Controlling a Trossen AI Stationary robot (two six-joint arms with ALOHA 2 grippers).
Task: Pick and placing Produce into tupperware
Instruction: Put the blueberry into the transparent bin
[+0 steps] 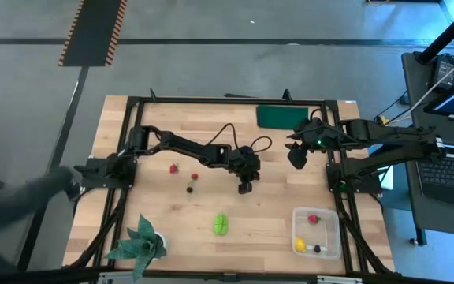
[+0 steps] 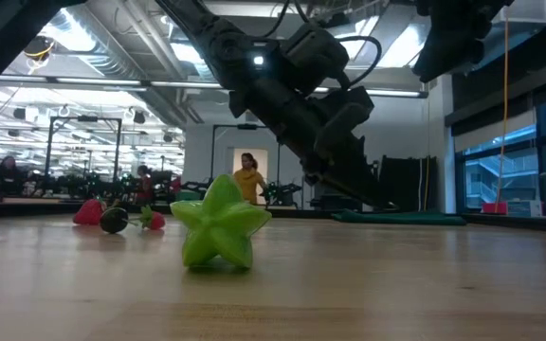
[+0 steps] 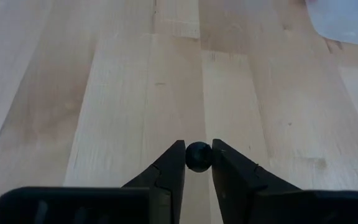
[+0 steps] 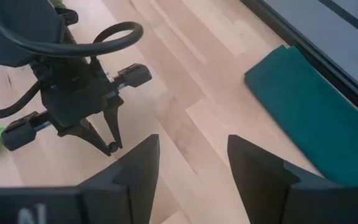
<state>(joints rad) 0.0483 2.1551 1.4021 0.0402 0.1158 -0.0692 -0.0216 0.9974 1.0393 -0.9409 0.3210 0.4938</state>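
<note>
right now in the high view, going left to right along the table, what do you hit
potted plant → red berry → dark berry and second red berry, nearly level → green star fruit → left gripper holding a small dark berry → right gripper → tupperware

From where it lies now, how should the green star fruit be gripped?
Come straight down on the green star fruit and close the claw across its narrow width, fingers in the grooves between ridges. It lies flat on the bare table, nothing close around it, so a top approach looks easiest.
</note>
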